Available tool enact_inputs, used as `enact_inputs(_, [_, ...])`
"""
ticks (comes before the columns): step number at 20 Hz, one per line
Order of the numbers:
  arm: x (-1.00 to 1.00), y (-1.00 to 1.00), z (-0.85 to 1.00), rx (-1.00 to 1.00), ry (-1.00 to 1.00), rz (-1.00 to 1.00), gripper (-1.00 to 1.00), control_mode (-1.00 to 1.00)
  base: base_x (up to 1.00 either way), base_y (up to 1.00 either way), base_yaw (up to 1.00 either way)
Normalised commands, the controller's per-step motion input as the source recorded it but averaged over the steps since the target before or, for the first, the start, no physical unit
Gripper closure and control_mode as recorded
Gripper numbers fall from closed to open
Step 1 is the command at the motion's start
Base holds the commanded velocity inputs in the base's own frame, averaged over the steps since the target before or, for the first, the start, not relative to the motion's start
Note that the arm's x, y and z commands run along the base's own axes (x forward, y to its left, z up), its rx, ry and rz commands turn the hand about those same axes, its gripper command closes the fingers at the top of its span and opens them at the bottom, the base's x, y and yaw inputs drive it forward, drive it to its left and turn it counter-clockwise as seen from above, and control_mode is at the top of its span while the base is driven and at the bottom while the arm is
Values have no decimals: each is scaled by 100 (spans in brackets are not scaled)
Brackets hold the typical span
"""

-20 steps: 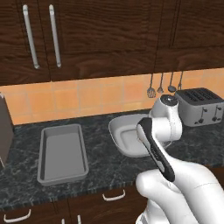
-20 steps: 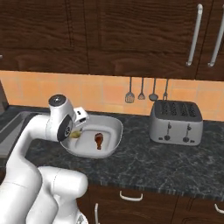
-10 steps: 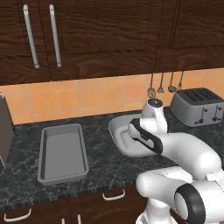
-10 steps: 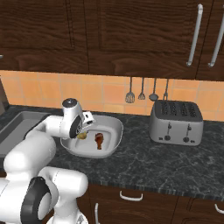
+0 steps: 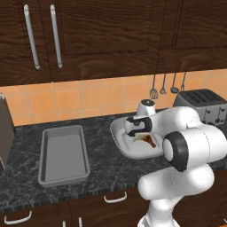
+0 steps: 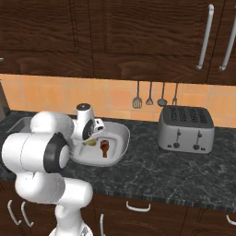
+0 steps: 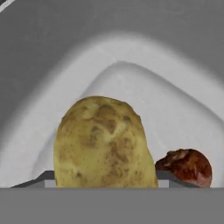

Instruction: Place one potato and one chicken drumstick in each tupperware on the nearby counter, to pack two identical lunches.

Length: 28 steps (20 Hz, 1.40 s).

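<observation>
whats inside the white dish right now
A chicken drumstick lies in the white dish. The fingers hold the potato over its floor. The arm hides the dish's near left part.

potato (image 7: 103, 144): mottled golden-brown | chicken drumstick (image 7: 187, 167): dark reddish-brown | oval tupperware (image 5: 119, 132): white | rectangular tupperware (image 5: 63, 156): grey | worktop (image 5: 104, 170): speckled black-grey | toaster (image 6: 186, 129): silver-grey | backsplash (image 5: 93, 97): orange tiles
</observation>
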Motion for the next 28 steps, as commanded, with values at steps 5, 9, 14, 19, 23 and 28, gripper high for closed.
enact_inputs(5, [25, 0, -56, 0, 0, 0, 100, -100, 0, 0, 0])
enact_inputs(9, [9, 0, -8, 0, -1, 0, -100, -100, 0, 0, 0])
enact_inputs(14, [0, 3, 42, 0, -8, -1, -100, -100, 0, 0, 0])
enact_inputs(19, [4, 6, 17, -1, -3, -1, -100, -100, 0, 0, 0])
enact_inputs(23, [-10, 0, 4, -3, -3, 0, -100, -100, 0, 0, 0])
enact_inputs(28, [-100, 0, 81, 0, -26, -5, -100, -100, 0, 0, 0])
